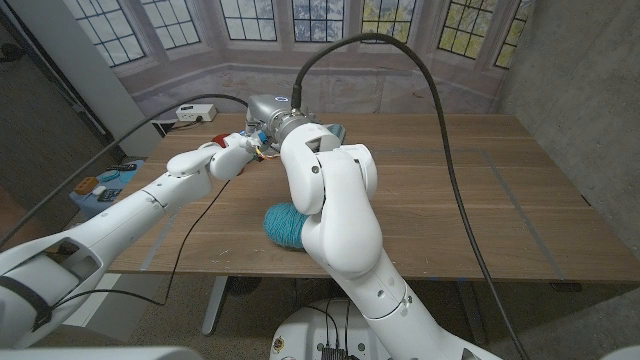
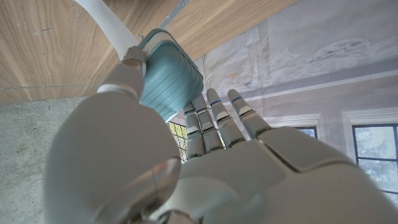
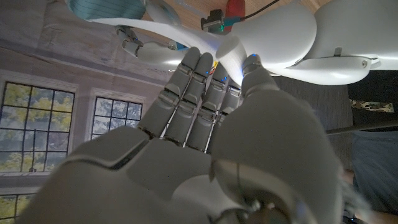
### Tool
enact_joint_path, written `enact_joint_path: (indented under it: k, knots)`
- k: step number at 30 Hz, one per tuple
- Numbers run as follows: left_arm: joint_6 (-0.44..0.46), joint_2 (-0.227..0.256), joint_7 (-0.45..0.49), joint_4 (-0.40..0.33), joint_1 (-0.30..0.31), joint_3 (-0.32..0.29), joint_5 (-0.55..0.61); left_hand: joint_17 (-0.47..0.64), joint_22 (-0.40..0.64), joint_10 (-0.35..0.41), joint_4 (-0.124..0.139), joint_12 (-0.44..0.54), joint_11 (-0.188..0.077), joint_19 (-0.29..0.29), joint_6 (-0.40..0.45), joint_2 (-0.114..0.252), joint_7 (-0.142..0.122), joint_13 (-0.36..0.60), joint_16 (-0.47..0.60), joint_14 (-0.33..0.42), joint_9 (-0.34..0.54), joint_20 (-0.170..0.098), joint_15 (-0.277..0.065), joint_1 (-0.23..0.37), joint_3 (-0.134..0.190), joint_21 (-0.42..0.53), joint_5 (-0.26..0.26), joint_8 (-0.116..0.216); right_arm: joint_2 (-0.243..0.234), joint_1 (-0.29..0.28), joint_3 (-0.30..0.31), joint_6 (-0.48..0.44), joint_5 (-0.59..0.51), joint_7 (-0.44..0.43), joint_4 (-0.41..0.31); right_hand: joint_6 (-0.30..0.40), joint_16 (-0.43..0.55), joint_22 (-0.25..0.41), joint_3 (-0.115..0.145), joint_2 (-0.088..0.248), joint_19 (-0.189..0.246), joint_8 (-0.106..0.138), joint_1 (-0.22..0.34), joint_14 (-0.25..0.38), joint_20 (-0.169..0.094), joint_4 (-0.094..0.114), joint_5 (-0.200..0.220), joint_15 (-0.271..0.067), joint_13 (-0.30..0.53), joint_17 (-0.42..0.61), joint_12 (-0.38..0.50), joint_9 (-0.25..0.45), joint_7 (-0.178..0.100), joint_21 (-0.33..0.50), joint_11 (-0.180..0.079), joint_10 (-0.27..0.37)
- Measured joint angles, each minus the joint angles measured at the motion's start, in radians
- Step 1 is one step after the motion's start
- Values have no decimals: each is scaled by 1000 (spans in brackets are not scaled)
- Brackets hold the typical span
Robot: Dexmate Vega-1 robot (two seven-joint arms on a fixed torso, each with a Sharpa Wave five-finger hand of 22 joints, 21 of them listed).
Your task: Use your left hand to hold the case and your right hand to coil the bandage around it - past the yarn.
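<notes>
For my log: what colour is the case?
Pale teal, ribbed case; clearest in the left wrist view.

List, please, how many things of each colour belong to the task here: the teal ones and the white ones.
Teal: 2, the case held by the left hand, and the yarn on the table.
White: 1, the bandage, a strip running from the case to the right hand.
Total: 3.

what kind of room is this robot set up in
Probably a lab or test room in an older building: a wooden table stands before a bay of paned windows, with a power strip and cables on the table top.
</notes>
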Motion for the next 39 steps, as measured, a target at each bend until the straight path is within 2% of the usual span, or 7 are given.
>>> enact_joint_path:
  k: [13, 36, 37, 39]
  knots:
    - [-1, -8, -5, 5, -11, 7, -1, -2, 0, 0, 0, 0, 0, 0, 0, 0, 0, -5, 0, 0, 0, 0, 0, 0, 0, 0, 0, 0, -10, -19, 8, -2, 0, 17, -8, 0, 0, 0, 0, 5, 0, -2, 6, 2, 0, 0, -1, 2, -1, 4, 0, 5, 0, 0, 0, 0]
    - [7, -23, -14, 13, -39, 20, 2, -5, 0, 0, 0, 0, 0, -4, 0, 0, 0, -5, 0, 0, 0, -4, 0, 0, 0, 0, -5, 0, -17, -53, 12, 10, -24, 99, -40, 6, 0, 0, 0, 4, 0, -6, 7, 7, 0, 0, -1, -4, -1, 4, 4, 4, 6, 5, -4, 4]
    - [7, -24, -16, 14, -40, 21, 5, -5, 0, 0, 0, 0, 0, -4, 0, 0, 0, -5, 0, 0, 0, -4, 0, 0, 0, 0, -5, 0, -15, -78, 16, 10, -25, 101, -53, 6, 0, 0, 0, 4, 0, -6, 7, 7, 0, 0, -1, -4, -1, 4, 4, 4, 6, 5, -4, 4]
    - [7, -26, -17, 18, -45, 23, 6, -5, 0, 0, 0, 0, 0, -4, 0, 0, 0, -5, 0, 0, 0, -4, 0, 0, 0, 0, -7, 0, -13, -85, 17, 10, -27, 107, -55, 6, 0, 0, 0, 4, 0, -7, 7, 7, 0, 0, -1, -4, -1, 4, 4, 4, 6, 5, -4, 4]
